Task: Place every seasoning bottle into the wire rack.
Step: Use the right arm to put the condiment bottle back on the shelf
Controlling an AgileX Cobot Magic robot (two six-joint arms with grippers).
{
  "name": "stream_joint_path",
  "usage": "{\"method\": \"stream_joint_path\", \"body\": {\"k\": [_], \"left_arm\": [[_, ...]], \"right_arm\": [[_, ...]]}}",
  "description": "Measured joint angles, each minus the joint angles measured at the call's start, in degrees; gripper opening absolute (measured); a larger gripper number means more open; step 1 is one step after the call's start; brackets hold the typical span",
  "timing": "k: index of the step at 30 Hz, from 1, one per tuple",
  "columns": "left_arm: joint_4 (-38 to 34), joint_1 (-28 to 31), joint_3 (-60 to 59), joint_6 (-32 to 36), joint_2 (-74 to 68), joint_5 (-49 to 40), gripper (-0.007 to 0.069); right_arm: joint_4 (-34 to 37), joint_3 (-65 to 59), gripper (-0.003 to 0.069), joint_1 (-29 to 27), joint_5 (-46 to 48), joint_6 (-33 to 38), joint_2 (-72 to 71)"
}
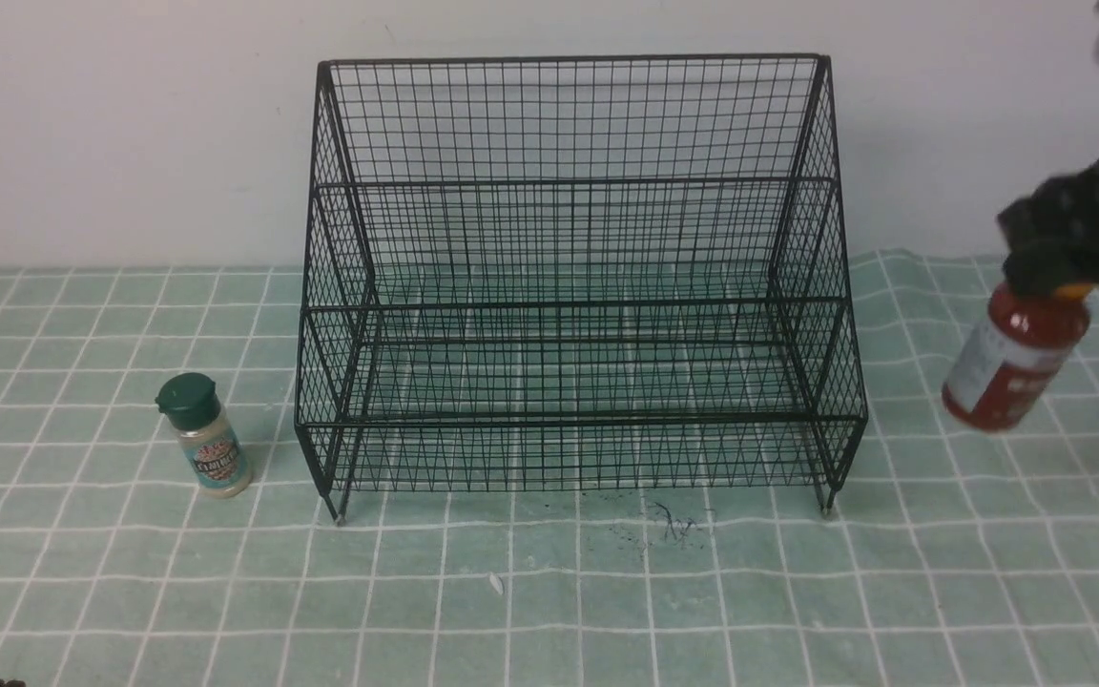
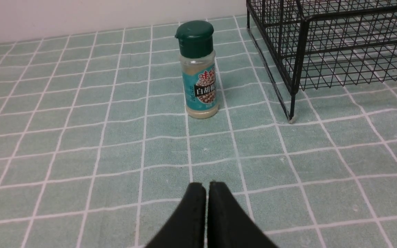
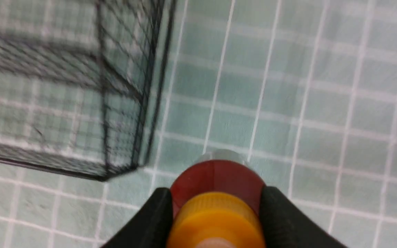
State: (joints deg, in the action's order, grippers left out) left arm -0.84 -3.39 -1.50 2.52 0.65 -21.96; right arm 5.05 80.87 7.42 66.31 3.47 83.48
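Two bottles, and neither is in the rack yet. On my left, the left end effector (image 2: pixel 205 193) sits low over the bench (image 1: pixel 549 592) with its fingers pressed together on nothing. The shaker (image 1: pixel 204 434) stands upright ahead of it, just beside the rack's left front leg but not touching it.

In the middle, the rack (image 1: pixel 569 418) holds nothing on any of its stepped shelves. Its front is open above the low rails.

On the right, my right end effector (image 1: pixel 1046 277) is clamped on the red bottle (image 1: pixel 1012 358), high up around the orange cap. The bottle hangs tilted, base swung toward the rack, and looks to be clear of the bench, outside the rack's right wall.

That high grip is the thing to mind. With the body hanging free below my fingers it can swing, so I would carry it leftward slowly. I would bring it round to the open front, not over the tall sloping side, and keep the base above the front rail. Then I would straighten it upright over a shelf, lower until the base sits flat on the mesh, and only then let go. A tilted release on wire could tip it.
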Motion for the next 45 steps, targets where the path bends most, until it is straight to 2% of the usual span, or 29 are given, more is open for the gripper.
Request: {"method": "stream_joint_path", "body": {"k": [5,6,13,23,36,43,45], "left_arm": [[0.0,0.0,0.0,0.0,0.0,0.0,-0.0006],[0.0,0.0,0.0,0.0,0.0,0.0,-0.0006],[0.0,0.0,0.0,0.0,0.0,0.0,-0.0006],[0.0,0.0,0.0,0.0,0.0,0.0,-0.0006],[0.0,0.0,0.0,0.0,0.0,0.0,-0.0006],[0.0,0.0,0.0,0.0,0.0,0.0,-0.0006],[0.0,0.0,0.0,0.0,0.0,0.0,-0.0006]], "right_arm": [[2.22,7.16,0.0297,4.74,3.2,0.22,-3.14],[2.93,8.15,0.0297,7.55,3.2,0.22,-2.83],[3.79,8.51,0.0297,14.06,-0.72,0.22,3.22],[3.98,8.51,0.0297,14.32,-5.21,0.16,10.34],[4.46,8.57,0.0301,14.32,-1.54,0.05,19.61],[4.46,8.73,0.0453,14.32,-0.44,-1.04,17.07],[4.39,8.73,0.0477,14.32,-0.2,-1.04,14.03]]}}
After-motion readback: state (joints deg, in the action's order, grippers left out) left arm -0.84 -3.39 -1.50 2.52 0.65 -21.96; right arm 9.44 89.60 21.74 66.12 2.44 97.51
